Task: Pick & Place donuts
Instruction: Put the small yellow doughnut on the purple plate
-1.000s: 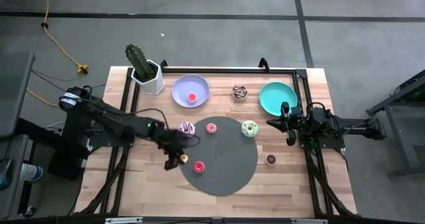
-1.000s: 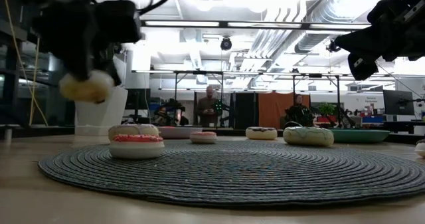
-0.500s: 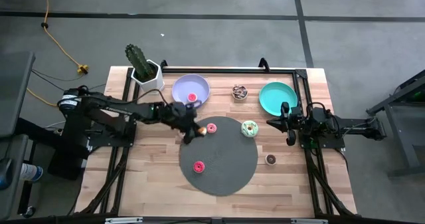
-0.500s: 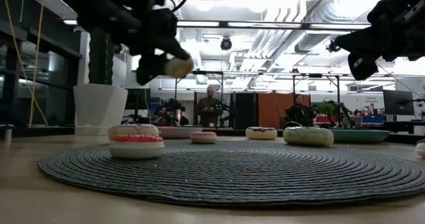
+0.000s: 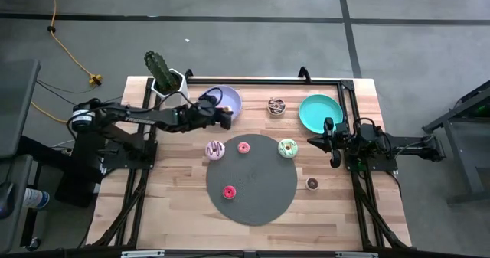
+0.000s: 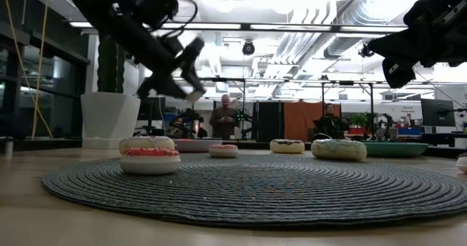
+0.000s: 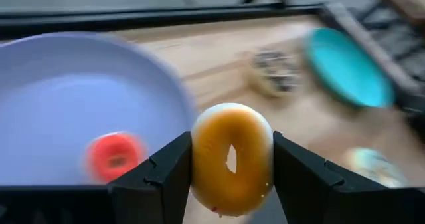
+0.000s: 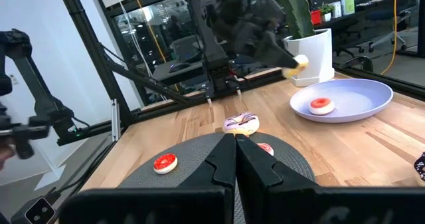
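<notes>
While carried from the mat's 9 o'clock edge:
Left gripper (image 7: 231, 167): clamped on orange-iced toy ring donut (image 7: 231, 159), now over lavender round plate (image 5: 233, 99), beside red donut (image 7: 114, 156).
Meaning: release probably next.
Right gripper (image 8: 235, 159): closed, empty, 3 o'clock.

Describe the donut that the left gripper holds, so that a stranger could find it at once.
Start at the lavender plate beside the potted cactus. Above its edge, the left gripper is shut on the orange donut, the only donut in the air; the others lie on the plate, mat or table.

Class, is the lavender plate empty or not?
Not empty: one red donut lies in the lavender plate.
</notes>
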Available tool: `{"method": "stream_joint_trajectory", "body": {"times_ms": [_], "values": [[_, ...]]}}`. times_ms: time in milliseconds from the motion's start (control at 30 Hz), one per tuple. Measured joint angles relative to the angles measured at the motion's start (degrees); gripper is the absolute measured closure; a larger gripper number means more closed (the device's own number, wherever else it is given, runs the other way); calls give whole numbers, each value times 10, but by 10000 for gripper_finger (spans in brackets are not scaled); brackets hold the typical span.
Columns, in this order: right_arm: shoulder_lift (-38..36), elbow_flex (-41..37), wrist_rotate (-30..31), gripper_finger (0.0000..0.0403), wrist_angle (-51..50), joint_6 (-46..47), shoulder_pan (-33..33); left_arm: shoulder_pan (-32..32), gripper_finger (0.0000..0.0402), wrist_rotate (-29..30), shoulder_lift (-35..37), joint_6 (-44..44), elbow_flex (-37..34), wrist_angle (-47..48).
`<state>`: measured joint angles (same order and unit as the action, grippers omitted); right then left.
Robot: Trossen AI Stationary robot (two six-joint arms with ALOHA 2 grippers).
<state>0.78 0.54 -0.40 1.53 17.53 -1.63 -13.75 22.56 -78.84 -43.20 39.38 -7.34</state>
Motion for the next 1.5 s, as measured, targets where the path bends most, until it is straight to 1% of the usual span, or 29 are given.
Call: {"method": "stream_joint_trajectory", "body": {"times_ms": [167,300,400,500,667,833,933,1033,1167,1367,1500], "values": [[0,0,0,402,0,0,0,-23,220,60,-9,-44,0,74],[0,0,0,402,0,0,0,-36,220,78,-9,-84,0,129],[0,0,0,402,0,0,0,-44,219,79,-10,-74,0,164],[0,0,0,402,0,0,0,-47,213,84,-21,-41,0,173],[0,0,0,402,0,0,0,-55,185,61,-43,16,0,156],[0,0,1,402,0,0,0,-54,133,35,-60,40,0,130],[0,0,1,402,0,0,0,-54,101,36,-66,44,0,129],[0,0,1,402,0,0,0,-54,78,50,-66,58,0,128],[0,0,1,402,0,0,0,-54,67,51,-66,55,0,128],[0,0,2,402,0,0,0,-54,67,22,-66,55,21,134],[0,0,2,402,0,0,0,-54,67,10,-66,85,42,162]]}}
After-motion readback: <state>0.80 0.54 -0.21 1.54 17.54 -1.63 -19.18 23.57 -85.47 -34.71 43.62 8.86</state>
